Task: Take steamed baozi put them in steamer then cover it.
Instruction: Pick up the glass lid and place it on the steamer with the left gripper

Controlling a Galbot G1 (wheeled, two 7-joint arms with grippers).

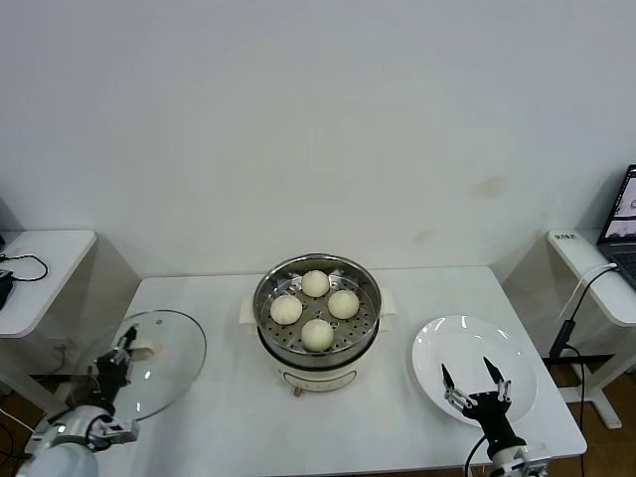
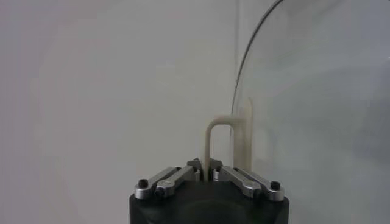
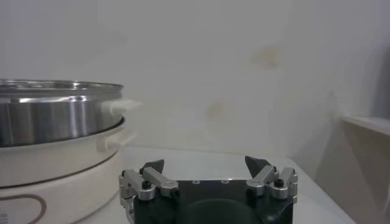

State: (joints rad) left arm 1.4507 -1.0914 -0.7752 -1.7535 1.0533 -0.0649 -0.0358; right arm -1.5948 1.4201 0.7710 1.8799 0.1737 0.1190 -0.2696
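My left claw (image 1: 117, 356) is clamped on the cream-white handle (image 2: 214, 139) of the cover (image 1: 149, 363), and I hold that glass lid tilted up over the left end of the table (image 1: 219, 427), well apart from the steamer (image 1: 317, 311). From my left wrist the handle runs straight down into my pinched fingers (image 2: 239, 178), with the clear pane and its metal rim rising just beside it. The steamer stands at the middle of the table on its white base, uncovered, and all four baozi (image 1: 316, 308) sit inside on the perforated tray, close together in a diamond. My right claw (image 1: 475, 384) hangs low over the white plate (image 1: 437, 350) at the right end of the table, its fingers (image 3: 152, 167) spread wide and gripping nothing. From my right wrist the steamer's shiny wall (image 3: 55, 119) and one side handle (image 3: 119, 105) show near at hand.
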